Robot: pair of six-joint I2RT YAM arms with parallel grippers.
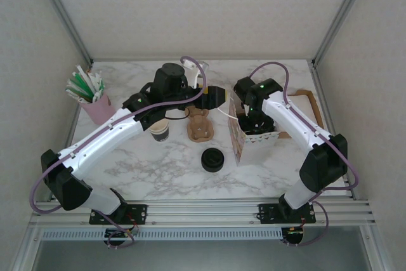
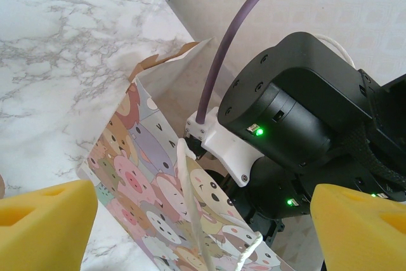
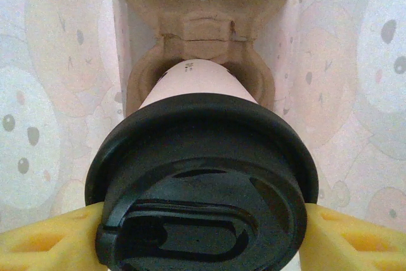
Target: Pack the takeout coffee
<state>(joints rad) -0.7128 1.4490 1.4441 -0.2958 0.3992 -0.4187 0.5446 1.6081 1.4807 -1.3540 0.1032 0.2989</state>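
Observation:
The takeout coffee [image 3: 203,188], a cream cup under a round black lid, stands in a brown cardboard carrier [image 3: 203,23] inside the cartoon-animal paper bag [image 1: 238,136]. My right gripper [image 3: 203,236] reaches down into the bag, and its yellow fingers [image 3: 51,239] are open on both sides of the lid's rim. In the top view the right gripper [image 1: 255,120] is inside the bag's mouth. My left gripper [image 2: 203,233] is open at the bag's left wall [image 2: 146,176], its yellow fingers [image 2: 44,220] spread wide, with the white cord handle [image 2: 190,207] between them. The left gripper [image 1: 217,98] hovers beside the bag's rim.
A lidless cup [image 1: 160,131], a second cardboard carrier [image 1: 199,125] and a loose black lid [image 1: 212,160] lie left of the bag. A pink cup of stir sticks [image 1: 95,107] stands far left. A brown tray [image 1: 311,107] lies behind the right arm.

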